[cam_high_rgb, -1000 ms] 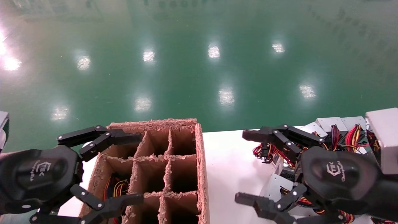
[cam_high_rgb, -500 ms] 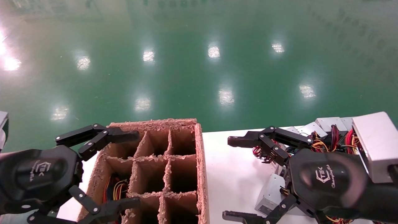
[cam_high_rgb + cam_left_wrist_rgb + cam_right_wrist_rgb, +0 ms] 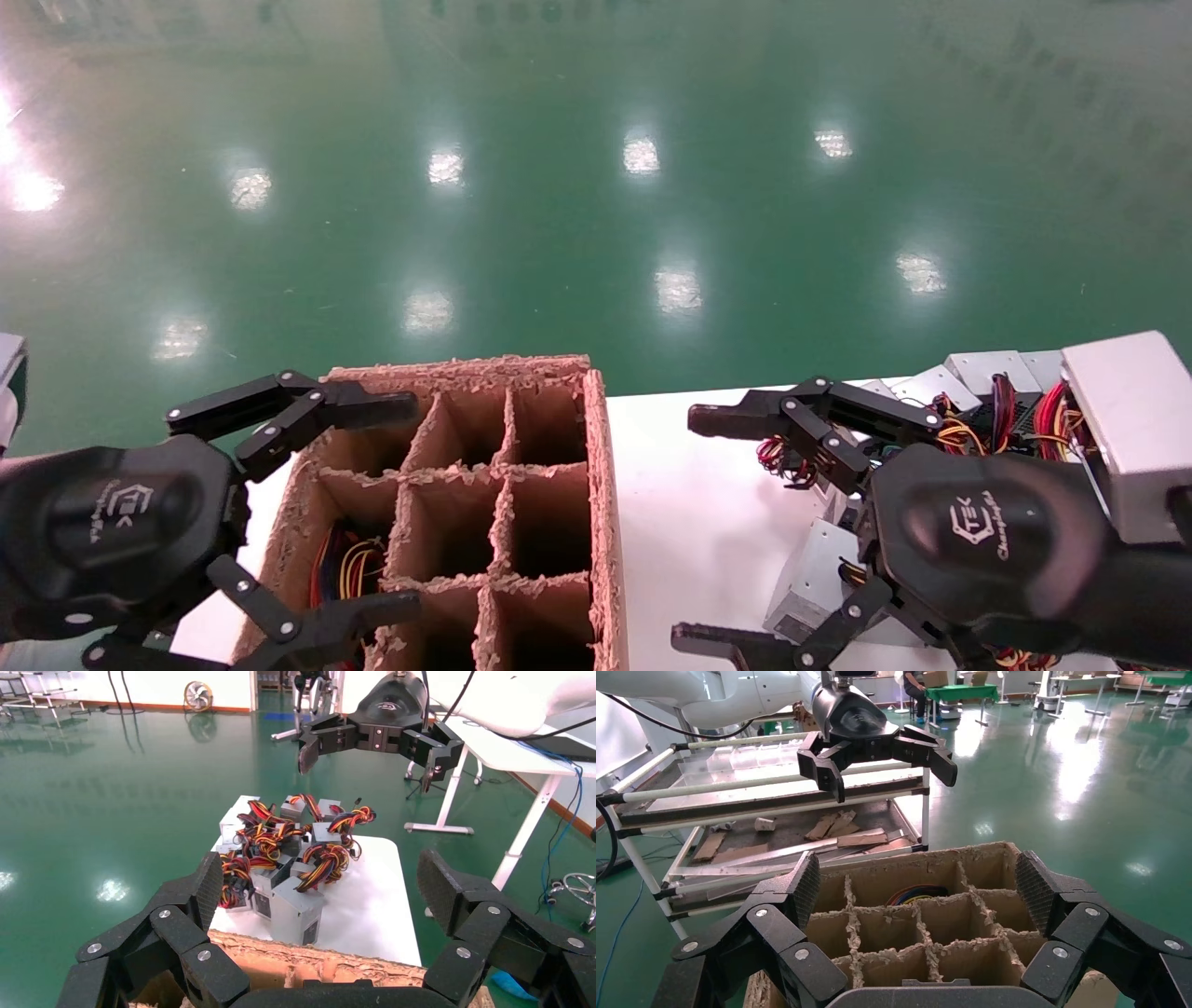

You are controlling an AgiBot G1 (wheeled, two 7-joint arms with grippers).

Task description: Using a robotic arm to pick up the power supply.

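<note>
On your white bench, silver power supply boxes trail bright wires at its right edge; right tool and left tool gape open.

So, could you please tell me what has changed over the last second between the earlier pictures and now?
The right tool, open, moved slightly toward the robot's left, still over the heap of power supplies; most of that shift came early, with little after. It took hold of nothing. The left tool stayed open over the cardboard divider box, and the box and heap did not move.
</note>
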